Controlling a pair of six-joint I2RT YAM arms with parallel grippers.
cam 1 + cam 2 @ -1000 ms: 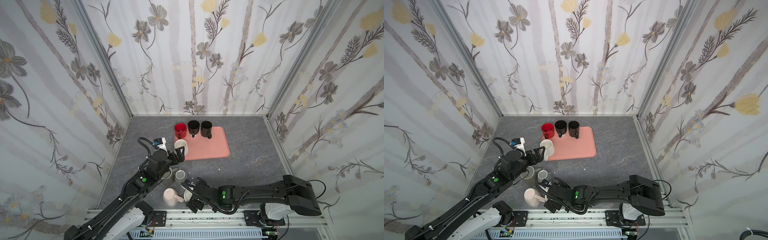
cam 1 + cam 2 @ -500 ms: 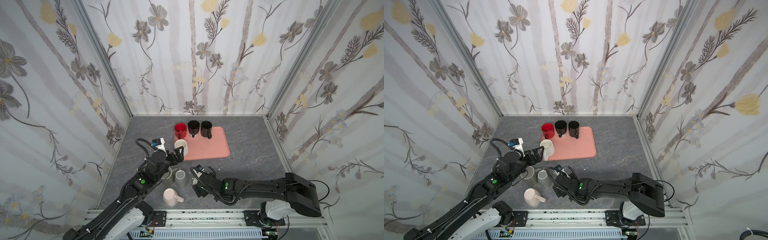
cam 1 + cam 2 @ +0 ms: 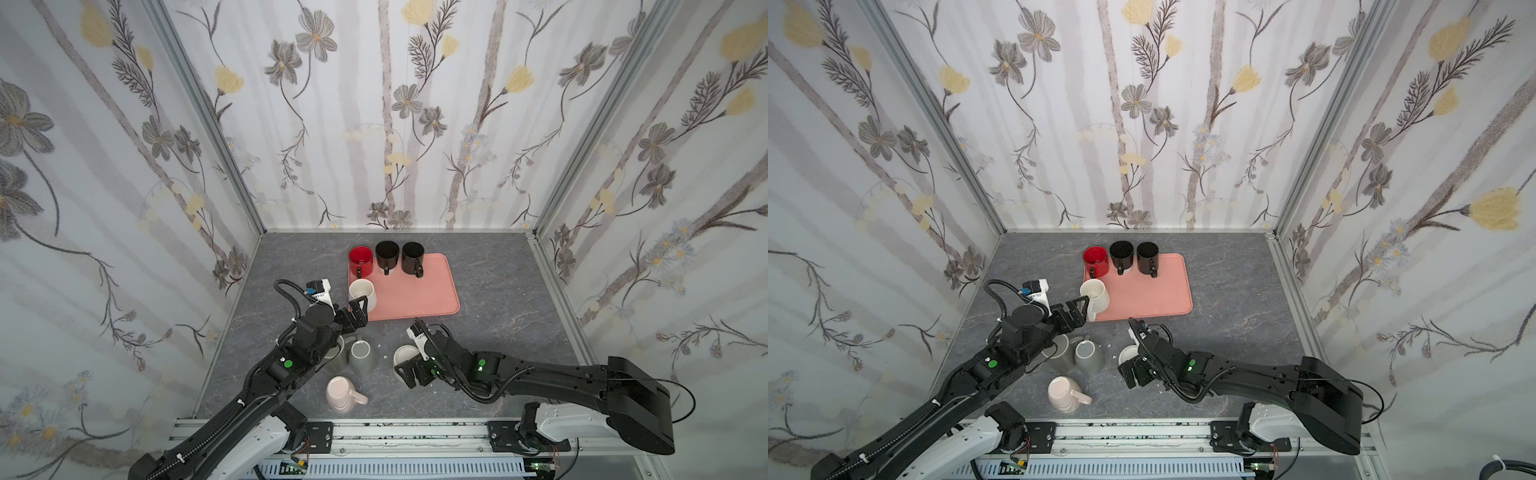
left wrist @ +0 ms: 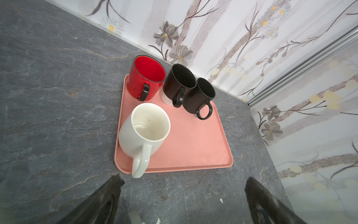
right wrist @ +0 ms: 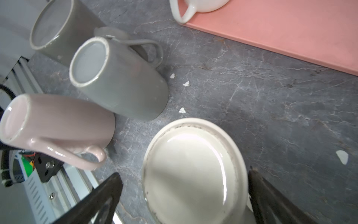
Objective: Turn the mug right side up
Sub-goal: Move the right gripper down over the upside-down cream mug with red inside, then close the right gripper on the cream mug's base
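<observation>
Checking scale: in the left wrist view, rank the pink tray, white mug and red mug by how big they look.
Largest to smallest: pink tray, white mug, red mug. The white mug is nearer the camera, so its lead is unsure.

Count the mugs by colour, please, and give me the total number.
red mug: 1
black mugs: 2
white mugs: 2
grey mugs: 2
pink mug: 1
Total: 8 mugs
</observation>
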